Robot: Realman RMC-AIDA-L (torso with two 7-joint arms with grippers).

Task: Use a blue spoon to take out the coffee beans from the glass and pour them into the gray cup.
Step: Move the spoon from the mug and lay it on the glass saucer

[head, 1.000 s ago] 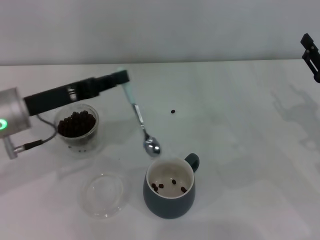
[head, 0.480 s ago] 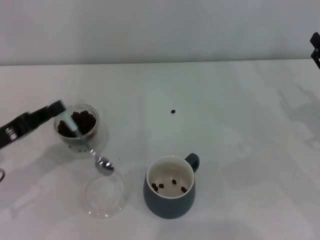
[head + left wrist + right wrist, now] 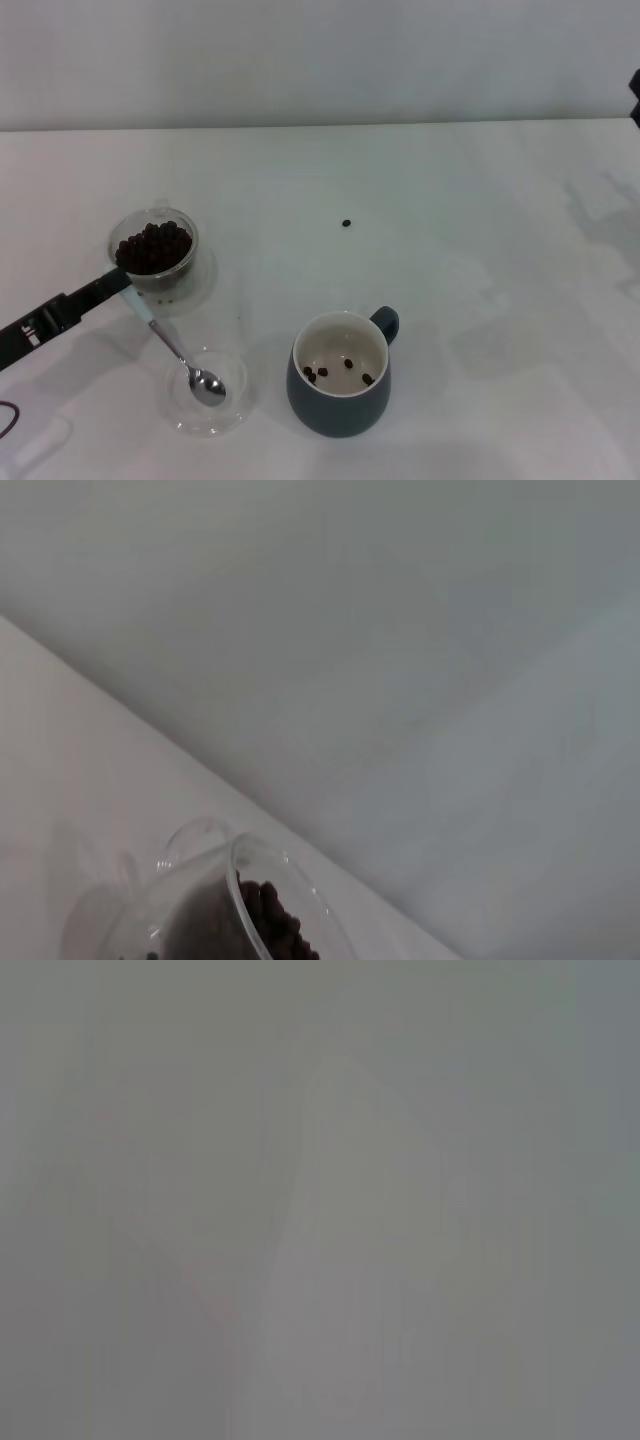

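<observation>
The glass [image 3: 153, 252] stands at the left, filled with coffee beans [image 3: 152, 246]. The left wrist view shows the glass [image 3: 215, 900] and its beans [image 3: 272, 928] close up. Just in front of the glass, my left gripper [image 3: 121, 281] reaches in from the left edge, shut on the blue spoon [image 3: 165, 335] by its pale handle. The spoon slants down, and its silver bowl rests in a shallow clear dish [image 3: 230, 410]. Nothing shows in the spoon's bowl. The gray cup [image 3: 338, 398] stands right of the dish with five beans inside. My right gripper [image 3: 636, 98] barely shows at the far right edge.
One stray bean [image 3: 346, 223] lies on the white table [image 3: 480, 260] behind the gray cup. A pale wall rises behind the table. The right wrist view shows only a grey blur.
My left arm has swung from the back middle to the front left, carrying the spoon. Its bowl went from beside the gray cup to the shallow dish. The right gripper slid farther right.
</observation>
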